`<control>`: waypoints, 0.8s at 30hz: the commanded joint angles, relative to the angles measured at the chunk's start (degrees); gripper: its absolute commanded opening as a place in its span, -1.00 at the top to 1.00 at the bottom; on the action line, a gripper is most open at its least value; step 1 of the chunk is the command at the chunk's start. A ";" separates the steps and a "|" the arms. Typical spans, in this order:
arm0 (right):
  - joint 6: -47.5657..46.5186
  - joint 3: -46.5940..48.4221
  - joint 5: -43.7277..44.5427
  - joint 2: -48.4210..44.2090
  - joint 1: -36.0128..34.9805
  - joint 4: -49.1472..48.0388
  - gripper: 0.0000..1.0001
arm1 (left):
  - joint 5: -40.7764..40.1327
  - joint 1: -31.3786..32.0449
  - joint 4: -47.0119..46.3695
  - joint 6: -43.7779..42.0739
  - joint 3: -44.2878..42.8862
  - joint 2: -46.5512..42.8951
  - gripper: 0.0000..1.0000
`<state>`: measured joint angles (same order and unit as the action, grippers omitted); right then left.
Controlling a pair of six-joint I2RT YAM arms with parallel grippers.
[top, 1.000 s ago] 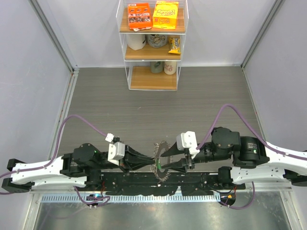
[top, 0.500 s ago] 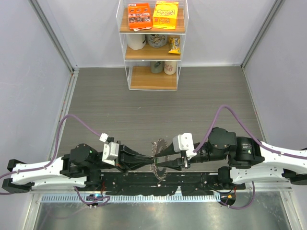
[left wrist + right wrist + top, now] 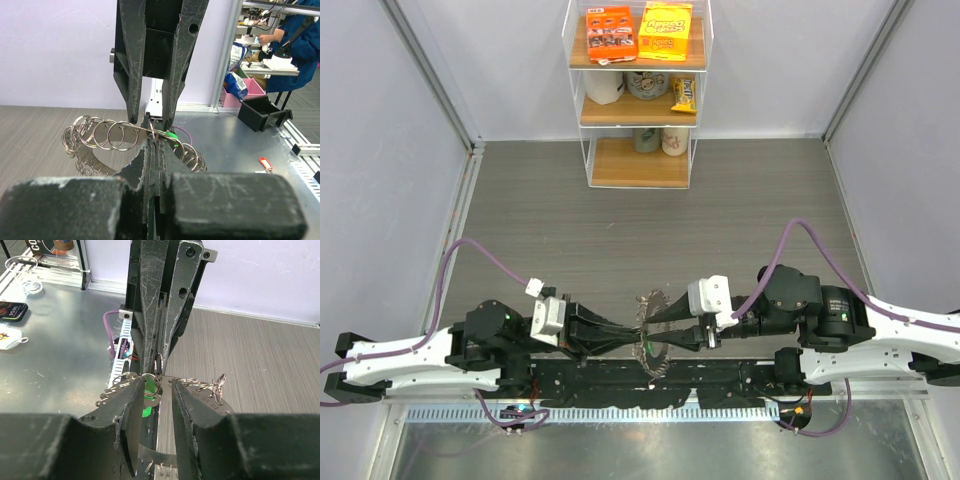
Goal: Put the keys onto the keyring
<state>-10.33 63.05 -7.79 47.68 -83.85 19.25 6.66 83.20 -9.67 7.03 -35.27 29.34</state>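
The keyring (image 3: 651, 304) is a flat metal ring hung with small split rings, held on edge between both arms near the table's front. My left gripper (image 3: 638, 338) is shut on its rim, shown in the left wrist view (image 3: 156, 142) clamping at a split ring of the keyring (image 3: 100, 135). My right gripper (image 3: 659, 337) faces it, jaws a narrow gap apart, straddling the rim (image 3: 157, 385). The green-headed key (image 3: 148, 390) sits in that gap against one finger and also shows in the left wrist view (image 3: 171, 135). The black-headed key is out of view.
A clear shelf unit (image 3: 640, 100) with snack packs and mugs stands at the back centre. A metal strip (image 3: 620, 450) runs along the near edge beyond the arm bases. A black bin (image 3: 260, 112) stands on the metal surface.
My right gripper's jaws have narrowed from partly open to a small gap around the ring's rim. The left gripper has kept its hold and shifted slightly left.
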 commanded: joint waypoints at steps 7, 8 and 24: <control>-0.92 0.85 0.50 1.71 -0.52 -3.78 0.33 | 0.64 -0.05 -6.59 -0.26 0.02 -1.22 1.00; -0.92 0.85 0.50 1.89 -0.61 -3.86 0.33 | 0.64 -0.05 -6.50 -0.26 -0.06 -1.30 1.00; -1.98 1.20 1.64 2.94 -1.66 -4.13 0.88 | 0.82 -0.05 -6.94 -0.17 0.28 -1.13 1.00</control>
<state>-10.90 63.05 -7.35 49.65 -84.73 18.06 7.03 83.20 -9.91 7.07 -34.41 28.38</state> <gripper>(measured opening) 0.088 0.031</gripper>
